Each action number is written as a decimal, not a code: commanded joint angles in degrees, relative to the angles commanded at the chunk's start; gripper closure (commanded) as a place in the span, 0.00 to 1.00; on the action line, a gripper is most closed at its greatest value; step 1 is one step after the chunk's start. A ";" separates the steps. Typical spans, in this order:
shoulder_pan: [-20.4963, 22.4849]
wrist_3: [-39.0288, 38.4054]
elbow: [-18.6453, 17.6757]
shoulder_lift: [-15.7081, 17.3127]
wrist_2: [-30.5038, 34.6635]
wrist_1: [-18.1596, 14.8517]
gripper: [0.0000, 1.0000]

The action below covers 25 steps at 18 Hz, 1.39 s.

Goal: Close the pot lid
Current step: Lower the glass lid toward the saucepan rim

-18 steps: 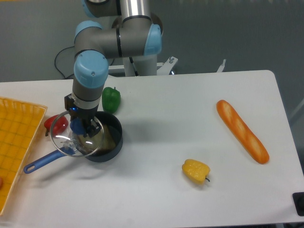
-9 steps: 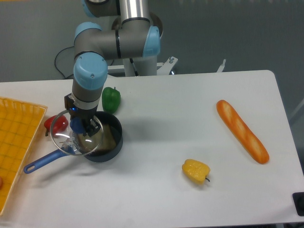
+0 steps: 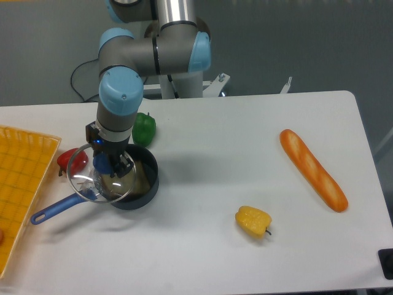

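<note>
While the arm [image 3: 132, 61] reaches down from the upper left of the frame, its gripper [image 3: 103, 165] is clamped on the blue knob of the lid [image 3: 98, 179], which hangs tilted and partly over the left side of the pot [image 3: 138, 178], not seated on the rim. Through the glass the pot's inside shows pale brown. The pot sits on the white table [image 3: 209, 160] at left of centre, its blue handle [image 3: 55, 209] running down toward the lower left and ending near a yellow tray [image 3: 21, 184] at the left edge. A green pepper [image 3: 144, 128] stands just behind the pot, close to the arm's wrist, and something red [image 3: 69, 158] lies just beside the lid's left rim, partly seen through the glass. Well apart, at lower centre, a yellow pepper [image 3: 253, 221] rests on the table, and a long loaf [image 3: 313, 169] lies slantwise at the right. Black cable [image 3: 77, 77] loops behind the arm's base.
</note>
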 joint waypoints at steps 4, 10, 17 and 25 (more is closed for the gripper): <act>1.15 0.61 0.09 0.44 -1.06 -0.26 0.46; 1.23 0.62 -1.31 0.79 -1.06 -0.26 0.46; 1.41 2.19 -2.72 0.97 -0.97 -0.26 0.46; 1.67 2.64 -3.78 1.49 -0.88 -0.26 0.46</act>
